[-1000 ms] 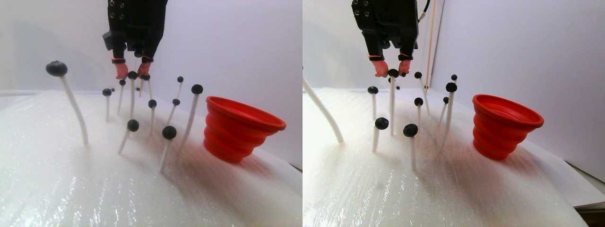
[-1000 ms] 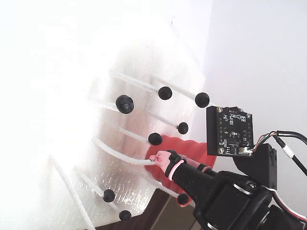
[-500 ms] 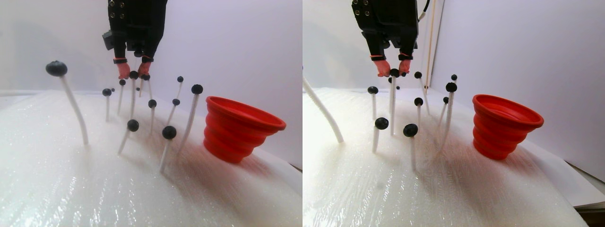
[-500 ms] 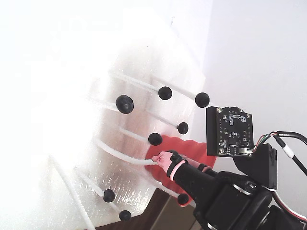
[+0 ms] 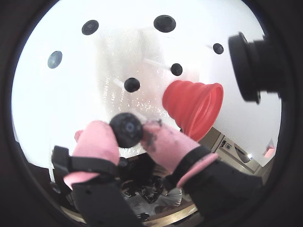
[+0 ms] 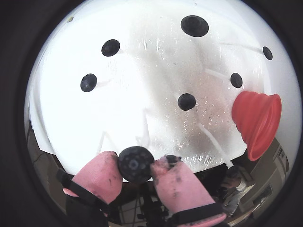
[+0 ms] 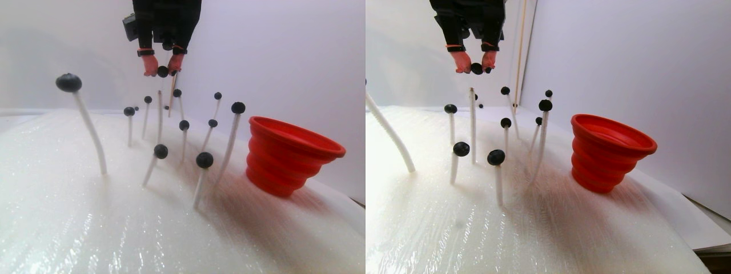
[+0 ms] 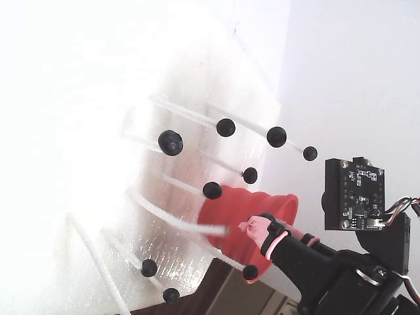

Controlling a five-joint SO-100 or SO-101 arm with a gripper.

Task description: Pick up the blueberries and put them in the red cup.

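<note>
A: Left to right, stereo pair view. Near the left edge of the white foam pad (image 7: 68, 228), one blueberry (image 7: 68, 83) sits on a tall bent white rod (image 7: 91, 134).

B: And the gripper (image 7: 163, 71)?

A: High over the cluster of rods, toward the pad's back edge. Pink fingertips (image 5: 97, 139) are closed on a single blueberry (image 5: 126, 129), pinched from both sides in both wrist views (image 6: 136, 163). It hangs clear above a bare rod (image 7: 159, 117).

B: Remaining blueberries (image 7: 204, 160)?

A: On their rods mid-pad, apart from one another. Exact count uncertain; some at the back are tiny.

B: Red cup (image 7: 288, 154)?

A: Near the pad's right edge, narrow base on the foam, wide rim tilted rightward. Well apart from the gripper. Inside partly visible.
</note>
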